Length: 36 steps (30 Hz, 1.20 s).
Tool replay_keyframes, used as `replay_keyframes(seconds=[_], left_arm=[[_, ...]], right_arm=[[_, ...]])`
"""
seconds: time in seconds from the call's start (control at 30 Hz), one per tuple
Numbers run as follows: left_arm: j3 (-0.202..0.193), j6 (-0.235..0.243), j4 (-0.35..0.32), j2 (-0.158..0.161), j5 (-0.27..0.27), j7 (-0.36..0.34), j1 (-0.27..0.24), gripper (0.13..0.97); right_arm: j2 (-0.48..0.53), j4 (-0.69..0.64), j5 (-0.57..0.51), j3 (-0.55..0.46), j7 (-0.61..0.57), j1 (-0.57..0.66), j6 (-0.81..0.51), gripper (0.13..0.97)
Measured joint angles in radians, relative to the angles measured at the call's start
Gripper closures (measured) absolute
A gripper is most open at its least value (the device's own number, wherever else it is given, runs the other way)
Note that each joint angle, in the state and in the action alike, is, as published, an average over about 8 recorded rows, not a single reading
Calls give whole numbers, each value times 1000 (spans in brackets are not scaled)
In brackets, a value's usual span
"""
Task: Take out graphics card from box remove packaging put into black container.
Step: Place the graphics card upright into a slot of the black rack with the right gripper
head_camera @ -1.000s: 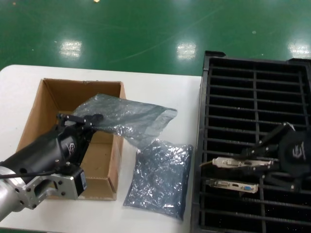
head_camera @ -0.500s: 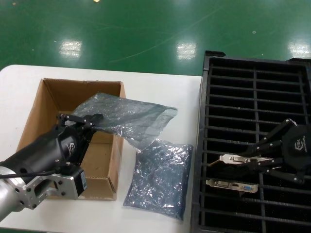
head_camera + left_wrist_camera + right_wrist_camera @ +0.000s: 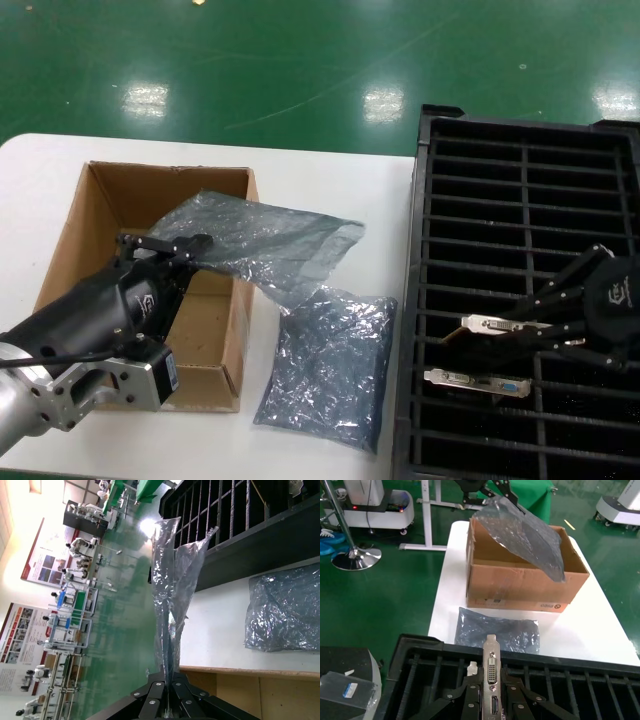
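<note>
Two graphics cards show in the black container [image 3: 520,190] at about 4 o'clock in the head view: one already seated [image 3: 478,382] in a slot near the front, and the graphics card [image 3: 505,326] now clamped between the fingers of the right tool [image 3: 520,340], just behind the seated one. From the right wrist view that card's silver bracket [image 3: 491,667] stands upright between the clenched fingers, ports facing the camera, above the ribs of the container.

At 9 o'clock the left tool [image 3: 165,247] is clenched on one edge of the packaging [image 3: 265,240], an emptied bag that hangs out over the right wall of the box [image 3: 100,215]. A second crinkled bag [image 3: 330,365] lies flat on the tabletop [image 3: 330,180] at 6 o'clock, between box and container.

The step in hand looks like seating the card in a slot. To do it well, I would keep the board's plane parallel with the long ribs and lower it straight, so its lower edge enters one slot only and does not straddle a rib. It should go into an empty slot, apart from the seated card, so brackets do not clash. Release only once the card's weight rests on the container; opening early risks it tipping sideways across the ribs. The left arm need only hold the bag clear of the container
</note>
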Motion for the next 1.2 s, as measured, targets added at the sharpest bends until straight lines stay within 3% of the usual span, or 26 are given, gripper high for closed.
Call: replay_keyframes(seconds=[0.57, 1.2], left_arm=[[0, 0, 0, 0, 0, 0, 0, 958], [0, 0, 0, 0, 0, 0, 0, 958]], right_arm=[[-31, -68, -44, -16, -6, 27, 9, 907], [25, 44, -12, 13, 25, -33, -12, 907]])
